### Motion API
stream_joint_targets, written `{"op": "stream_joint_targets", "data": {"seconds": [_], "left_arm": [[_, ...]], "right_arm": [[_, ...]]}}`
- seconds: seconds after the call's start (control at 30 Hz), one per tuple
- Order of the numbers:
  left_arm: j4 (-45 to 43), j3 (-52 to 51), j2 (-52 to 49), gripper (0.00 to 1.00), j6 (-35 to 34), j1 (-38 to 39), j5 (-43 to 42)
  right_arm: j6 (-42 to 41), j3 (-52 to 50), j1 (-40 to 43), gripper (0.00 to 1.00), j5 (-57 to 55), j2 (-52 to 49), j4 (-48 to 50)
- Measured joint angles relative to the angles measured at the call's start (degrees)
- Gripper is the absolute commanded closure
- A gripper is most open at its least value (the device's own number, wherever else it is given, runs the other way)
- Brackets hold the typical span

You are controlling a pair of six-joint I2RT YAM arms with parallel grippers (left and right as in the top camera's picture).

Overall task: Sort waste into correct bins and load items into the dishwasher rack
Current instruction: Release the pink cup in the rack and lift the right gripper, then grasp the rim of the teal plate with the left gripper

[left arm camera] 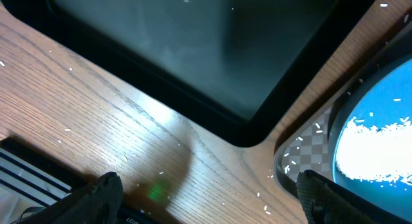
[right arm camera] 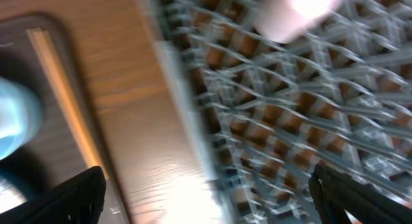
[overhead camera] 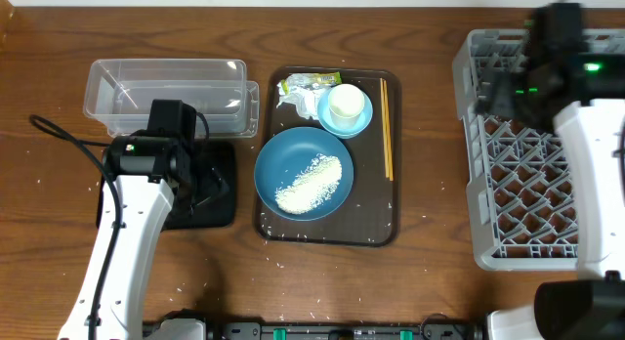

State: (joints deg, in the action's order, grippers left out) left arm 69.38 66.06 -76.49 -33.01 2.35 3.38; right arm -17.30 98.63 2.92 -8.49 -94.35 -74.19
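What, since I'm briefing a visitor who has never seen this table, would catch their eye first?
Probably the large round blue dish with a patch of loose white rice on it, sitting on the brown serving tray at the table's centre. Next comes the big light-grey plastic lattice rack filling the right side.

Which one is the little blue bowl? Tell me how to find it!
Look for the brown tray in the middle of the table. At its far end, past the big blue dish with rice on it, sits the little light-blue bowl. It is much smaller and paler than the dish, and only it has a white cup standing inside.
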Motion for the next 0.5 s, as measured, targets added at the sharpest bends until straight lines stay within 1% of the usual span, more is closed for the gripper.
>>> {"op": "stream_joint_targets", "data": {"seconds": [0.1, 0.17, 0.3, 0.37, 0.43, 0.5], "left_arm": [[0.04, 0.00, 0.00, 0.11, -0.22, 0.00, -0.55], [1.16, 0.00, 0.00, 0.11, -0.24, -0.02, -3.02], [0.81, 0.00, 0.00, 0.10, 0.15, 0.22, -14.32], [-1.05, 0.00, 0.00, 0.11, 2.62, 1.51, -21.27], [-2.67, 0.00, 0.00, 0.11, 5.90, 4.81, -27.15], [-4.74, -0.02, 0.00, 0.11, 8.00, 9.84, -30.64]], "right_arm": [[0.52, 0.00, 4.13, 0.01, -0.35, -0.04, -0.63], [0.83, 0.00, 6.40, 0.01, -0.33, -0.04, -0.72], [1.22, 0.00, 9.11, 0.01, -0.44, -0.04, -0.81], [1.25, 0.00, 9.64, 0.01, -0.39, -0.04, -0.81], [1.27, 0.00, 9.64, 0.01, -0.35, -0.04, -0.81], [1.27, 0.00, 9.64, 0.01, -0.35, -0.04, -0.81]]}}
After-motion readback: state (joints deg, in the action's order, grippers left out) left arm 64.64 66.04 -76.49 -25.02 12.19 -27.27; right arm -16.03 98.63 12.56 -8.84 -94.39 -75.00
